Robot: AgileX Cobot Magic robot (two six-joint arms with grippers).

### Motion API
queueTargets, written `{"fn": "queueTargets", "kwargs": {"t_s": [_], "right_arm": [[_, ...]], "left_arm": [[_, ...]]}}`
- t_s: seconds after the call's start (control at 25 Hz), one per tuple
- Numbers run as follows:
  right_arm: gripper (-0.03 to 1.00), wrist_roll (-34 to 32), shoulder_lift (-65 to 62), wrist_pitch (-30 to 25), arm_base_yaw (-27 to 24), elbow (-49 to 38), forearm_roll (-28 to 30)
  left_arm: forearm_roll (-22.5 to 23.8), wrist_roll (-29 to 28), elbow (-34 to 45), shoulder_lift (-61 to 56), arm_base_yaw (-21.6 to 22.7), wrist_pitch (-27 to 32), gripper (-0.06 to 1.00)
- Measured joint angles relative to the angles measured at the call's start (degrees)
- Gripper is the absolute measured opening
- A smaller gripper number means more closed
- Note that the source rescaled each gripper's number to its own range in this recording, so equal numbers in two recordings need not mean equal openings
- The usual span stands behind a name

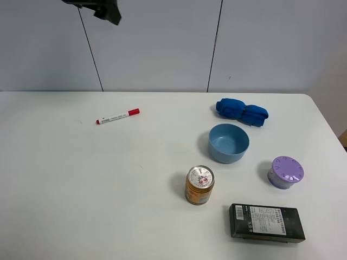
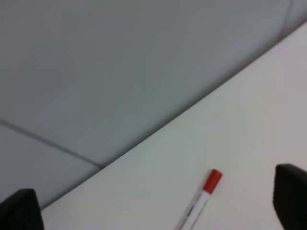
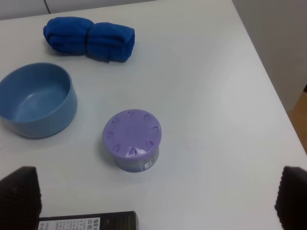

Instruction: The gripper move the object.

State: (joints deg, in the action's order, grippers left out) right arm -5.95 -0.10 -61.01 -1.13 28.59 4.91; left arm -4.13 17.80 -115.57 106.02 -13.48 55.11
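Observation:
The flat black-and-dark-green box [image 1: 267, 222] with a white printed label lies flat at the table's front right, in front of the can. One corner of it shows in the right wrist view [image 3: 88, 222]. My right gripper [image 3: 156, 197] is open and empty, held up short of the purple container, toward the front, with its dark fingertips [image 3: 19, 197] wide apart. It is out of the high view. My left gripper [image 2: 152, 205] is open and empty, high over the far left of the table near the marker. Only a dark part of the left arm [image 1: 102, 10] shows in the high view.
A red-capped white marker [image 1: 117, 116] lies at the far left. A blue cloth roll [image 1: 242, 112], a blue bowl [image 1: 229, 143], a round purple lidded container [image 1: 286, 172] and an orange can [image 1: 199, 184] stand right of centre. The table's right edge [image 1: 329, 127] is close.

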Motion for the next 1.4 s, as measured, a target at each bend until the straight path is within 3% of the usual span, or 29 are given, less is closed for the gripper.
{"fn": "queueTargets", "kwargs": {"t_s": [0.12, 0.36, 0.88, 1.04, 1.2, 1.4], "right_arm": [[1.0, 0.0, 0.0, 0.0, 0.0, 0.0, 0.0], [1.0, 0.0, 0.0, 0.0, 0.0, 0.0, 0.0], [1.0, 0.0, 0.0, 0.0, 0.0, 0.0, 0.0], [1.0, 0.0, 0.0, 0.0, 0.0, 0.0, 0.0], [1.0, 0.0, 0.0, 0.0, 0.0, 0.0, 0.0], [1.0, 0.0, 0.0, 0.0, 0.0, 0.0, 0.0]], "left_arm": [[0.1, -2.8, 6.7, -6.4, 5.8, -2.6, 0.98], [0.2, -6.0, 29.5, -23.2, 15.4, -13.6, 0.98], [0.0, -6.1, 70.7, -63.1, 23.5, -18.6, 0.99], [-0.1, -6.2, 78.4, -73.6, 23.7, -16.9, 0.99], [-0.2, -6.8, 79.5, -82.2, 23.7, -10.6, 0.99], [-0.3, -11.6, 79.5, -91.7, 23.7, -3.4, 0.99]]}}
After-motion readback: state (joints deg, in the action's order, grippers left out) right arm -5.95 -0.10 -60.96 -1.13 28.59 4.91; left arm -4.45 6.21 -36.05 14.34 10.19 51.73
